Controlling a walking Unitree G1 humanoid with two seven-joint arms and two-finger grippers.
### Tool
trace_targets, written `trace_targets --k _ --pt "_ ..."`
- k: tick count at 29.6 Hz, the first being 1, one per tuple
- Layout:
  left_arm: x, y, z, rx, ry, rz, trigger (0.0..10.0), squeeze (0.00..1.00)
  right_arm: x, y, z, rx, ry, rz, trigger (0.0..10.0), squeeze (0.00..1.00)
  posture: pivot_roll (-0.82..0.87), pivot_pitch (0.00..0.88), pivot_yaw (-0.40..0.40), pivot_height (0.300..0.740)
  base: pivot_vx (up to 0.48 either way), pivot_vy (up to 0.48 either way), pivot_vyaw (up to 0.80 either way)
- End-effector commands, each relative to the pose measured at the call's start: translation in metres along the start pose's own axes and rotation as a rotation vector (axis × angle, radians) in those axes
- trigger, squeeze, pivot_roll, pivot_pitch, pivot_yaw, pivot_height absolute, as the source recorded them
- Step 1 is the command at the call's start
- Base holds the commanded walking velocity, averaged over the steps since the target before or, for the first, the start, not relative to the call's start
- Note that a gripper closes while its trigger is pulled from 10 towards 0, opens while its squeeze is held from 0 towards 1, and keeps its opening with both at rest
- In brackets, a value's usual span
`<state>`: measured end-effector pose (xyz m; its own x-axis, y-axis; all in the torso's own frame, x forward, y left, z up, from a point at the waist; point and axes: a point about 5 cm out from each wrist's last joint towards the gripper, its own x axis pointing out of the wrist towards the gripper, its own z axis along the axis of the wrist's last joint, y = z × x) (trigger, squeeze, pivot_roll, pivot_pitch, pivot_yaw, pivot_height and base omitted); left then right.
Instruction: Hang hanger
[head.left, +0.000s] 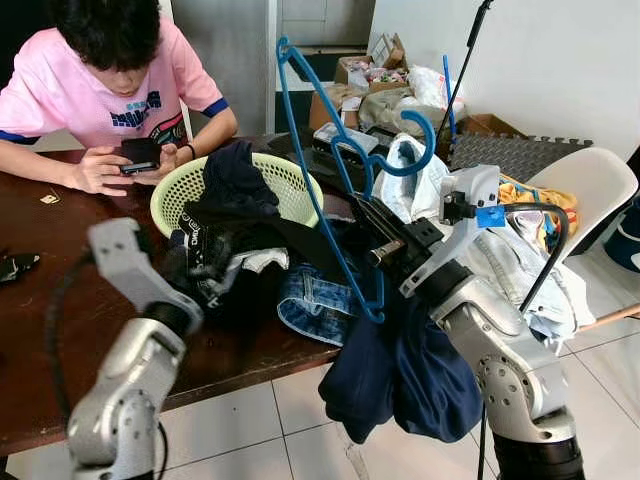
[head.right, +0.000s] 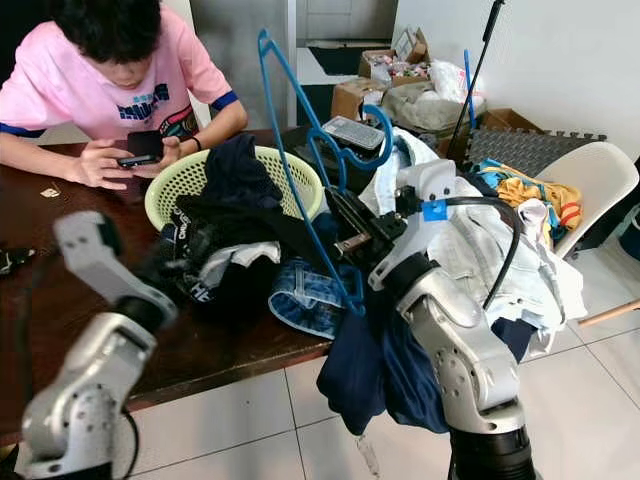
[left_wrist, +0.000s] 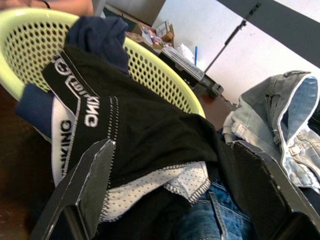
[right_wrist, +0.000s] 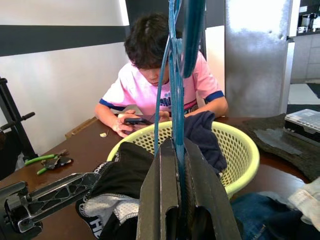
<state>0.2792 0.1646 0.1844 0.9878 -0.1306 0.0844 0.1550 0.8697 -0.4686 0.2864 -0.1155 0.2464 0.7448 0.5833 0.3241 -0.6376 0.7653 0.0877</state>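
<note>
Right wrist view shows the right gripper (right_wrist: 176, 165) with its jaws clamped on the blue hanger (head.left: 330, 160), a thin plastic frame that looks light, springy and slick. It rises above the clothes on the tabletop (head.left: 60, 270). The left gripper (left_wrist: 170, 185) gapes wide over them.

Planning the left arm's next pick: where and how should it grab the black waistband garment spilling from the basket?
Grip the black garment at its draped fold outside the green basket rim, coming from above on the robot's side. There it bunches up thick, and the open left gripper already straddles it.
</note>
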Motion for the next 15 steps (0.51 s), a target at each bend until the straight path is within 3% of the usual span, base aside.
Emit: trace_targets --k 1,8,9,12,13,15 --pt "-0.001 -0.003 -0.009 -0.058 0.061 -0.002 10.0 0.0 -0.001 -0.002 0.0 -0.018 0.005 -0.009 10.0 0.0 0.06 0.086 -0.042 0.74 0.0 0.0 0.0" --pt "0.0 0.002 -0.01 -0.068 0.066 0.042 10.0 0.0 -0.002 -0.004 0.001 -0.022 0.004 -0.014 10.0 0.0 0.06 0.088 -0.041 0.74 0.0 0.0 0.0" --pt "0.0 0.009 -0.001 -0.024 0.016 0.089 10.0 0.0 -0.003 -0.004 0.001 -0.023 0.003 -0.016 10.0 0.0 0.06 0.087 -0.043 0.74 0.0 0.0 0.0" --pt "0.0 0.009 -0.001 -0.024 0.016 0.089 10.0 0.0 -0.003 -0.004 0.001 -0.023 0.003 -0.016 10.0 0.0 0.06 0.087 -0.043 0.74 0.0 0.0 0.0" --pt "0.001 0.019 0.012 0.039 -0.038 0.136 10.0 0.0 -0.002 -0.005 0.001 -0.023 0.002 -0.015 10.0 0.0 0.06 0.087 -0.045 0.74 0.0 0.0 0.0" --pt "0.001 0.019 0.012 0.039 -0.038 0.136 10.0 0.0 -0.002 -0.005 0.001 -0.023 0.002 -0.015 10.0 0.0 0.06 0.087 -0.045 0.74 0.0 0.0 0.0"
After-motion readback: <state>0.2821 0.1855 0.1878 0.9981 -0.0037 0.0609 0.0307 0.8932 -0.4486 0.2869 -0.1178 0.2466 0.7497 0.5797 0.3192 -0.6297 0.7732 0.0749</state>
